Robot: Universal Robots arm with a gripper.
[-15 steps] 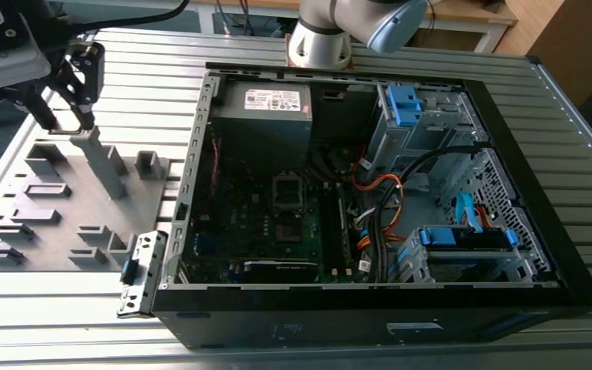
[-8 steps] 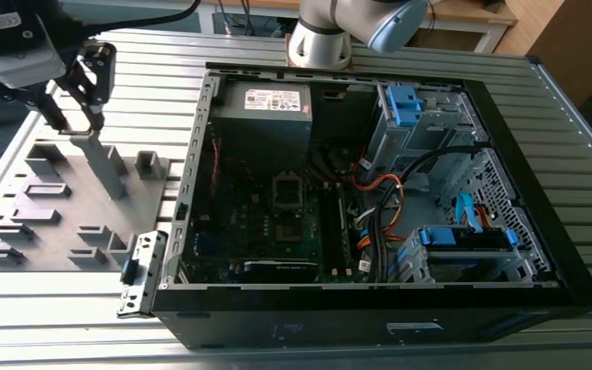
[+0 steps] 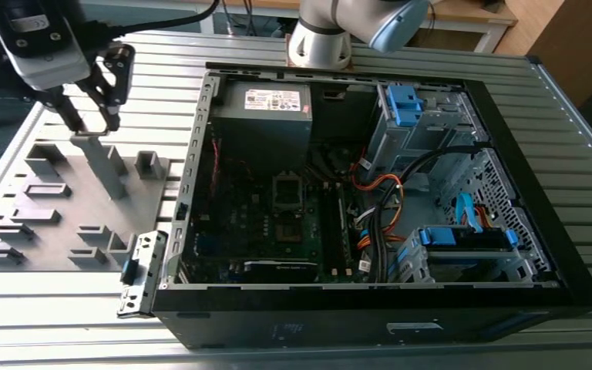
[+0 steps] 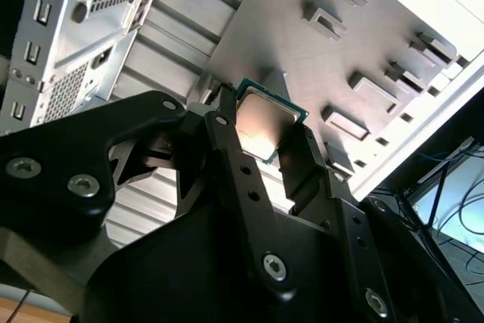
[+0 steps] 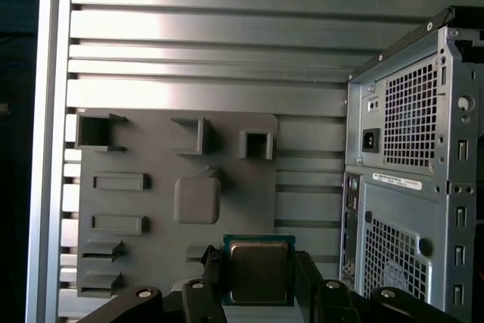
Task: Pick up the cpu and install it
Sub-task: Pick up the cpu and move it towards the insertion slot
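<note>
In the exterior view the computer case (image 3: pixel 378 312) lies on the table (image 3: pixel 573 116), with the tray (image 3: pixel 65 212) just beside it at nine o'clock. The arm's base (image 3: pixel 320 42) stands behind the case at twelve o'clock. The gripper (image 3: pixel 92 129) hangs above the tray's far end, at ten o'clock from the case's middle, with the cpu (image 5: pixel 259 270) between its fingers. Inside the case, the power supply (image 3: pixel 265 108) sits at eleven o'clock and the drive bays (image 3: pixel 461 247) at four.

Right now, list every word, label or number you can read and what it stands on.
None can be read.
Power supply sticker: print too small.
Rear panel label on the case: blurred.
Stickers on the case's near wall: too small.
cpu, shut in the gripper: no legible marking.
</note>
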